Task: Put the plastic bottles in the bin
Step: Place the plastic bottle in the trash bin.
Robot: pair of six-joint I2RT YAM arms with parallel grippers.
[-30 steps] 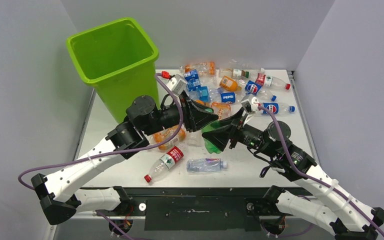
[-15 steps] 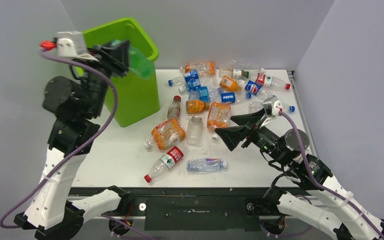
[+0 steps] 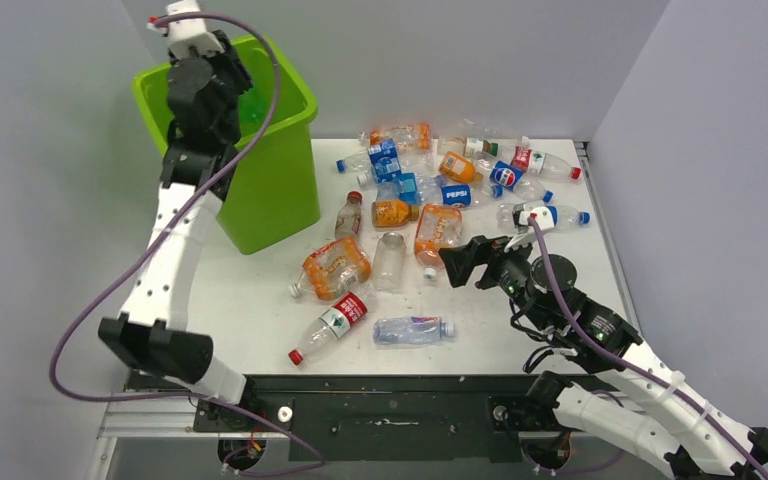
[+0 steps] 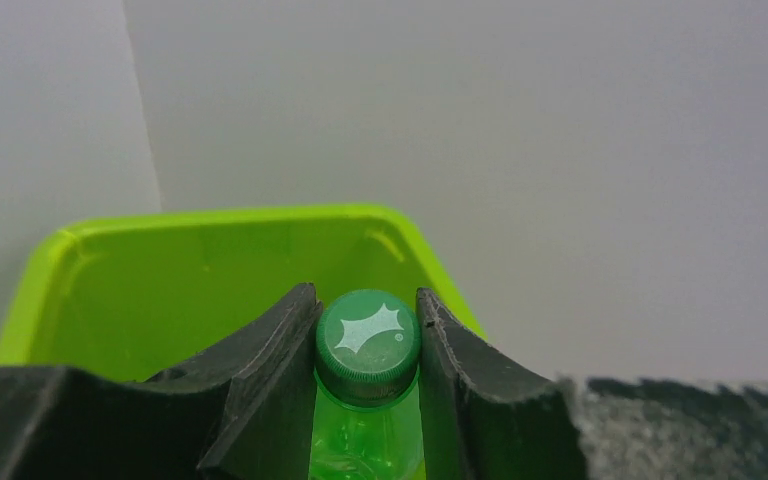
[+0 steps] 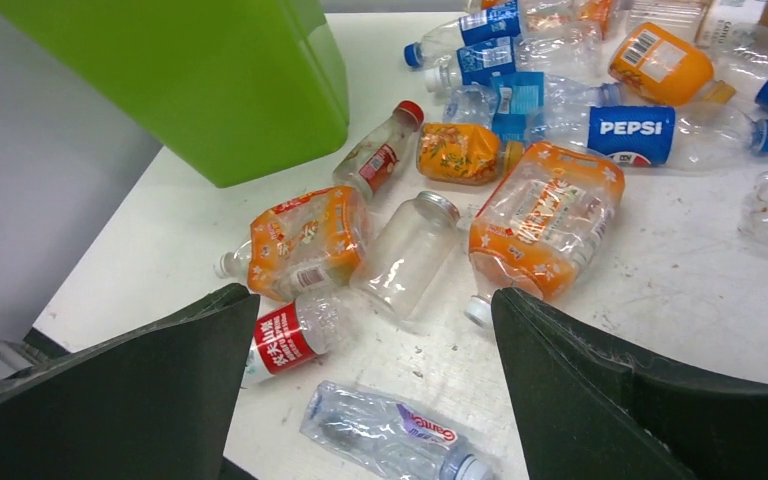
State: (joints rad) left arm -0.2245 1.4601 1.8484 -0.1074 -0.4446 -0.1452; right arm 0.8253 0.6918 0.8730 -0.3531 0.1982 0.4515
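top: overhead, whole table [image 3: 260, 315] | left wrist: close over bin [image 4: 160, 280] | right wrist: low, bottles [image 5: 545, 225], bin

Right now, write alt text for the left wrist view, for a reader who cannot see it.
The left gripper clamps a green plastic bottle with a green screw cap between its two black fingers, just below the cap. Beyond it lies the open mouth of the tall lime-green plastic bin, against a plain grey wall.

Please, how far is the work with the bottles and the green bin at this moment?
Done: no bottle shows inside the bin, but its bottom is hidden. In hand: the left gripper holds a green bottle at the cap over the bin's opening. Left: many plastic bottles lie on the table; the right gripper hangs open above them, empty.
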